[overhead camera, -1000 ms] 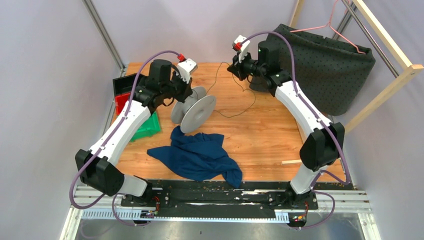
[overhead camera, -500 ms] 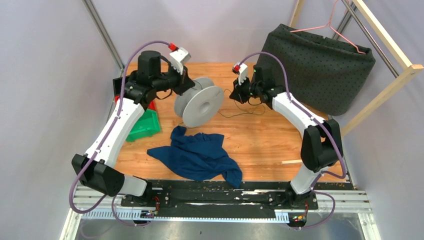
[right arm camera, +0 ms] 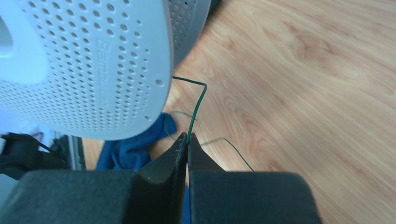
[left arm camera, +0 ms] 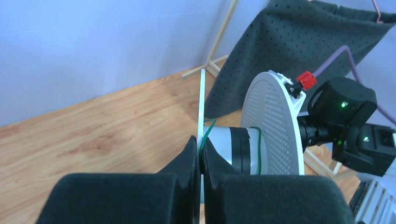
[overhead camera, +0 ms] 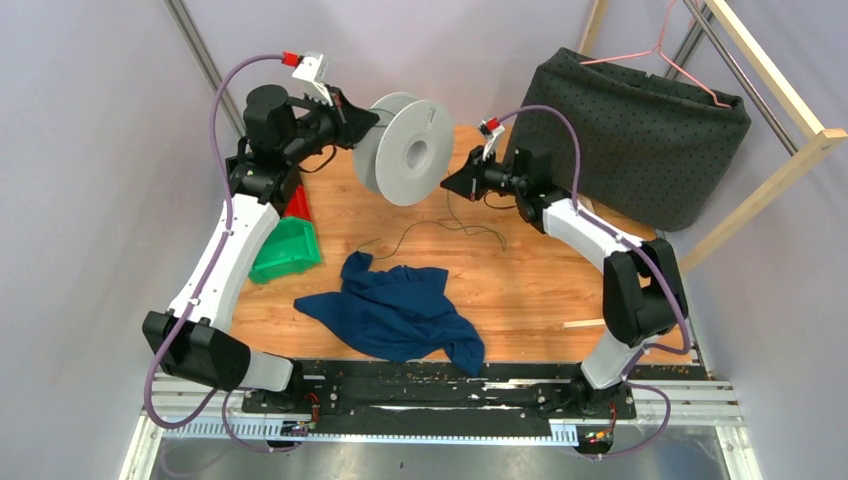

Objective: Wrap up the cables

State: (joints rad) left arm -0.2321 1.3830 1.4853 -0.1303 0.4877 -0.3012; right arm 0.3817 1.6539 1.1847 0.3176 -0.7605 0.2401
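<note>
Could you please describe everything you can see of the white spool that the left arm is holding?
The spool looks like white plastic: two round flanges dotted with small holes, joined by a pale hub with a dark band. It is held off the table, flanges upright, axle roughly level. The left gripper is shut on one flange's rim. A thin green wire lies on the hub and runs from the spool to the shut right gripper.

White spool (overhead camera: 405, 150) peppered with tiny holes, thin green wire (right arm camera: 198, 109), navy cloth (overhead camera: 395, 315) at lower centre, dotted charcoal fabric (overhead camera: 640, 130) upper right, green bin (overhead camera: 290, 250) at left.
</note>
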